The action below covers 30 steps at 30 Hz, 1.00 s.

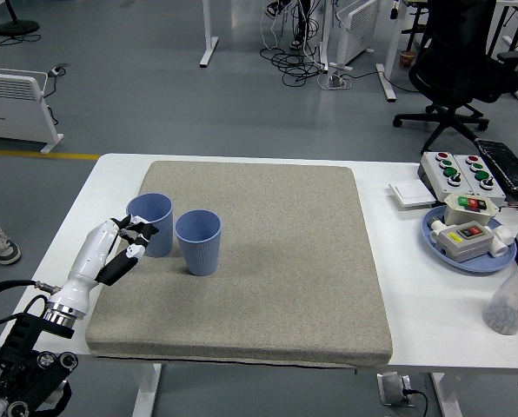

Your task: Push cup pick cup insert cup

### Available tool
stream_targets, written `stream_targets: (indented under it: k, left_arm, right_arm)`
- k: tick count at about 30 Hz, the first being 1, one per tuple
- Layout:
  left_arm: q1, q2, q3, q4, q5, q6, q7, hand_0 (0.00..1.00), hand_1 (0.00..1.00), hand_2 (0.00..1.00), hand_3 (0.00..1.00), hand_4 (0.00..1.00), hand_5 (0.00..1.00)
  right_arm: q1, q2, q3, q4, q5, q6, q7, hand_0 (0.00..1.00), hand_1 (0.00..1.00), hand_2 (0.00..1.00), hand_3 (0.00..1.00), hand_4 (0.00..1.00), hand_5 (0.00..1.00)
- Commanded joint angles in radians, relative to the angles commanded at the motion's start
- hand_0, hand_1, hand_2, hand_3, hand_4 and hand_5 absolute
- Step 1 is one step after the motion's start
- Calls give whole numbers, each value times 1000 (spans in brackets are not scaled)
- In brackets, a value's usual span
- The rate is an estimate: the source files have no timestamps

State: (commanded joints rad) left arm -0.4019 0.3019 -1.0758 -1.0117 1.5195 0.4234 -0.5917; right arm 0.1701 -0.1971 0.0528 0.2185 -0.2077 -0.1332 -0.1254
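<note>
Left of centre on the grey mat (268, 261), two blue cups are seen upright and close together: the left cup (150, 223) slightly farther back, the right cup (198, 241) just beside it. The left hand (120, 245) is held at the left cup's left side, fingers loosely spread with nothing gripped; actual contact with the cup cannot be told. At the right edge, a blue tray (468, 254) of button boxes is seen.

The white-and-black left hand (120, 246) covers the lower left side of the far blue plastic cup (151, 222); whether its fingers touch the cup is not clear. The clear bottle with red cap (513, 300) is cut by the right edge.
</note>
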Motion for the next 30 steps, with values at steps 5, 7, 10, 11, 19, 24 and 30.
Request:
stream_targets:
  k: [5, 7, 10, 11, 19, 24, 30]
  left_arm:
    - [-36, 51, -19, -183, 154, -94, 147, 233, 470, 497, 605, 845, 998]
    - [-66, 66, -17, -242, 238, -169, 231, 850, 912, 968, 998, 998, 900]
    - [-113, 80, -3, -270, 368, -286, 361, 850, 912, 968, 998, 998, 900]
    - [-137, 83, 10, -267, 407, -325, 400, 850, 912, 968, 998, 998, 900]
    - [-266, 95, 108, -228, 615, -568, 584, 956, 974, 998, 998, 998, 647]
    - [-329, 94, 161, -188, 640, -652, 614, 956, 974, 998, 998, 998, 647]
    - [-381, 83, 211, -129, 649, -682, 623, 939, 962, 998, 998, 998, 550]
  right_arm:
    - [-1, -1, 4, 0, -4, 1, -3, 731, 670, 711, 606, 176, 394]
    - [-1, -1, 6, -1, -7, 2, -4, 731, 671, 711, 605, 177, 394]
    - [-3, -1, 6, -1, -7, 2, -5, 731, 671, 711, 605, 177, 394]
    - [-3, -1, 6, -1, -5, 3, -5, 731, 671, 711, 605, 177, 394]
    - [-7, 0, 7, -1, -5, 4, -6, 731, 670, 711, 605, 178, 395]
    - [-8, 0, 8, 0, -7, 5, -7, 731, 670, 711, 605, 178, 395]
    - [-10, 1, 9, 0, -4, 5, -6, 731, 670, 711, 605, 178, 395]
